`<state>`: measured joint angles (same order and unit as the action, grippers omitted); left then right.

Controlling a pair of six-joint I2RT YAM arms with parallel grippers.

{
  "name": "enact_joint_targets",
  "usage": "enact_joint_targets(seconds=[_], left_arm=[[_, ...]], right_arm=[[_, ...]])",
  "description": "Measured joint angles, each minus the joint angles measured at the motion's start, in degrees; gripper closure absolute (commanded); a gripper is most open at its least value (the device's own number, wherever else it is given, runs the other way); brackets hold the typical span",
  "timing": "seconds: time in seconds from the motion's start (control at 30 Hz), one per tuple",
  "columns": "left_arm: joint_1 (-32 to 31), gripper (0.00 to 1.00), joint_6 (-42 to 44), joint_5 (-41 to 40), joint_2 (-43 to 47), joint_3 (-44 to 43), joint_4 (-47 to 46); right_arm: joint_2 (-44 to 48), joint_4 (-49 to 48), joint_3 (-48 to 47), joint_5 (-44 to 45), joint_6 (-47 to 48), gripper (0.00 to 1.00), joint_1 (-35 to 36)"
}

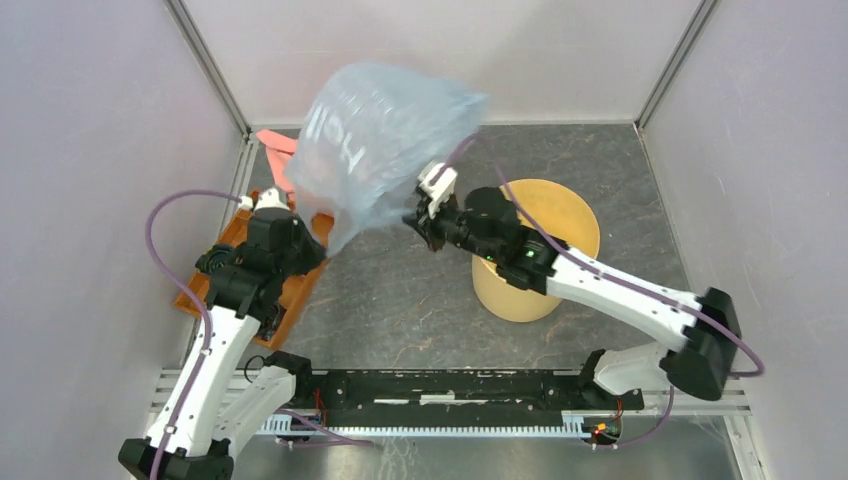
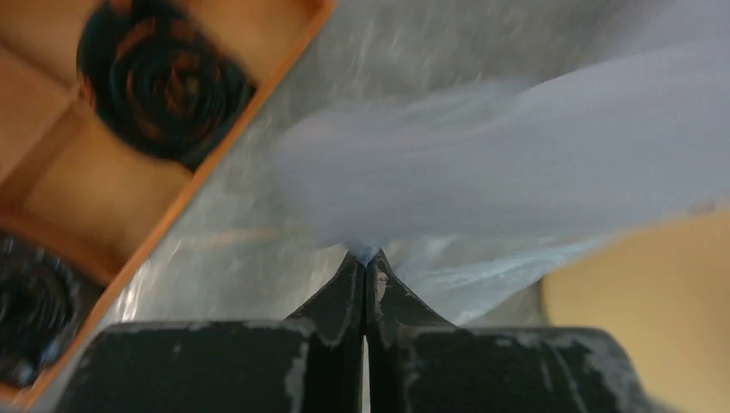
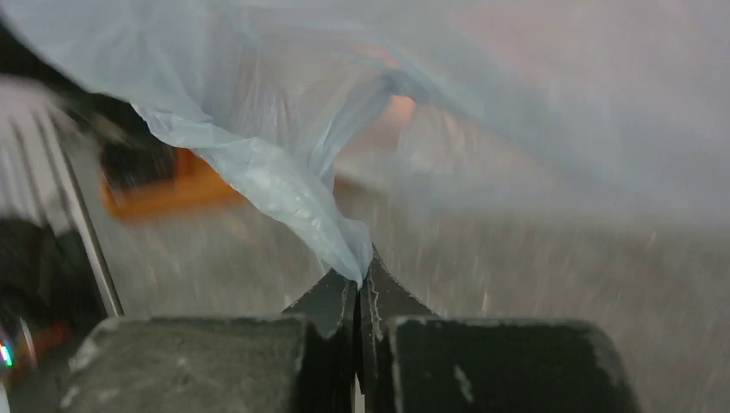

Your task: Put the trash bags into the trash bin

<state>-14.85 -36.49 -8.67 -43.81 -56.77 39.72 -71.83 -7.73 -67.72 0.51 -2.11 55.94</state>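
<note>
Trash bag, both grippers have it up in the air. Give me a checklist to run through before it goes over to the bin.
1. Left gripper pinching the trash bag: ok, the jaws are closed on a fold of the film.
2. Right gripper pinching the bag: ok, the jaws are closed on a twisted corner.
3. Bag spread between the two grippers: ok, it balloons wide.
4. Bag above the trash bin: not ok, in the top view it sits left of and beyond the bin.
5. Bin opening free: not ok, the right arm crosses it.
6. Bag's open end facing the bin: cannot tell.
</note>
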Motion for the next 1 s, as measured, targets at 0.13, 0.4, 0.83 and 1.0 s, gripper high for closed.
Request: enact_joint_targets(seconds=[0.13, 0.4, 0.83, 1.0], left_arm=[[0.1, 0.98, 0.5, 6.6, 2.5, 0.9, 7.4], [0.1, 0.98, -2.1, 30.1, 5.4, -29.1, -24.4], [0.0, 0.98, 2.4, 15.4, 7.6, -12.3, 2.3], [0.0, 0.98, 3.4, 22.2, 9.0, -24.2, -2.8]], right_arm=[[-6.0, 13.8, 1.1, -1.4, -0.1, 1.0, -0.6], [5.9, 6.8, -17.1, -6.6, 0.3, 1.0, -0.1], [-1.2, 14.3, -0.6, -6.5, -3.6, 1.0, -5.0], [-2.1, 20.5, -12.0, -8.6, -2.5, 1.0, -5.0]])
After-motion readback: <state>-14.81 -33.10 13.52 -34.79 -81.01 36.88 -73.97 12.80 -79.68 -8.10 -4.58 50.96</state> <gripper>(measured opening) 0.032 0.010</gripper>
